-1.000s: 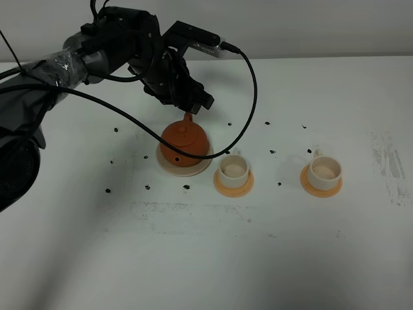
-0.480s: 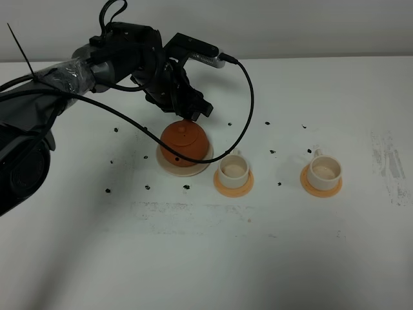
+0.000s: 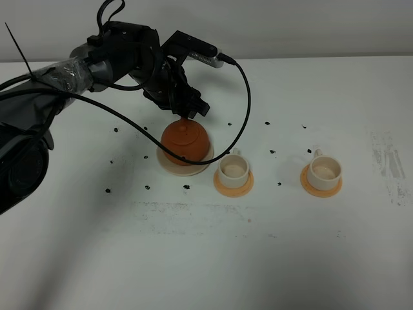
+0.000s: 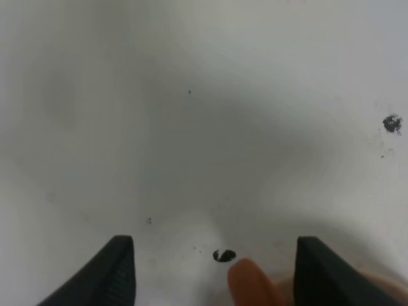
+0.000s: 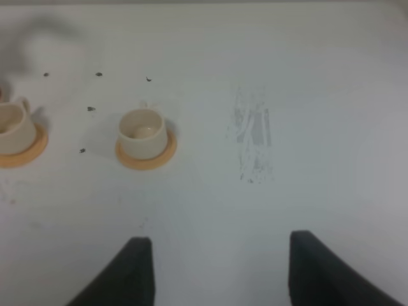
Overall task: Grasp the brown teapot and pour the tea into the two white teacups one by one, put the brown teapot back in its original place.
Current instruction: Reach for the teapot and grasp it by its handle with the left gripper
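Upright on the pale beige saucer [image 3: 169, 166], lid on: the brown teapot [image 3: 185, 143]. To the right of the teapot, in 1 row: nearer teacup [image 3: 233, 168] just beside the saucer, farther teacup [image 3: 324, 168] well apart, each on an orange coaster [image 3: 233, 188]. Pale inside both; cannot tell whether any tea.

Just behind the teapot, over its far edge: left gripper [image 4: 215, 271], jaws spread wide, gripping nothing, with a reddish tip of the teapot between the fingers. Well apart from the teapot: right gripper [image 5: 220, 271], likewise spread wide and empty.

Against 1 second ago: left gripper moved slightly down toward the teapot; teapot on the saucer as before, teacups and coasters unmoved.
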Robot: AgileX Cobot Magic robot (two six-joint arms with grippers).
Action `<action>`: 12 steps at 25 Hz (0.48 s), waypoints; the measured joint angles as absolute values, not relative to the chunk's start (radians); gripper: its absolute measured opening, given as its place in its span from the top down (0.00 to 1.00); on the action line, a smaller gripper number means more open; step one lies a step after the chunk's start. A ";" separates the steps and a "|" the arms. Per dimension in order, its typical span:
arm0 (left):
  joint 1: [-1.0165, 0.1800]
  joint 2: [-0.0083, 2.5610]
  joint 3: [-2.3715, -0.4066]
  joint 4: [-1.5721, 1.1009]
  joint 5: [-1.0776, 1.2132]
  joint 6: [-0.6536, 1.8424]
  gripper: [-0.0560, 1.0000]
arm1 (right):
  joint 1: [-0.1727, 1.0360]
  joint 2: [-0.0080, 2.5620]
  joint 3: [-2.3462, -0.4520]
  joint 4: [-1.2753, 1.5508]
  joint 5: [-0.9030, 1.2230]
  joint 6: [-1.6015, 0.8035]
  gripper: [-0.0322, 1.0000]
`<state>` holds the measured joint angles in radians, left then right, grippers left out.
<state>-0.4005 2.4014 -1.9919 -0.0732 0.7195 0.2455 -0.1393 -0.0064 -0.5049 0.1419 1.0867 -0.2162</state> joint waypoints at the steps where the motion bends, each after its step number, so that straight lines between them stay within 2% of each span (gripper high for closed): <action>1: -0.400 2.399 -1.992 -0.071 0.720 0.252 0.42 | -0.139 -0.006 -0.505 0.142 1.087 -0.216 0.50; 12: -0.399 2.377 -1.993 -0.020 0.758 0.276 0.42 | -0.139 -0.006 -0.505 0.142 1.087 -0.216 0.50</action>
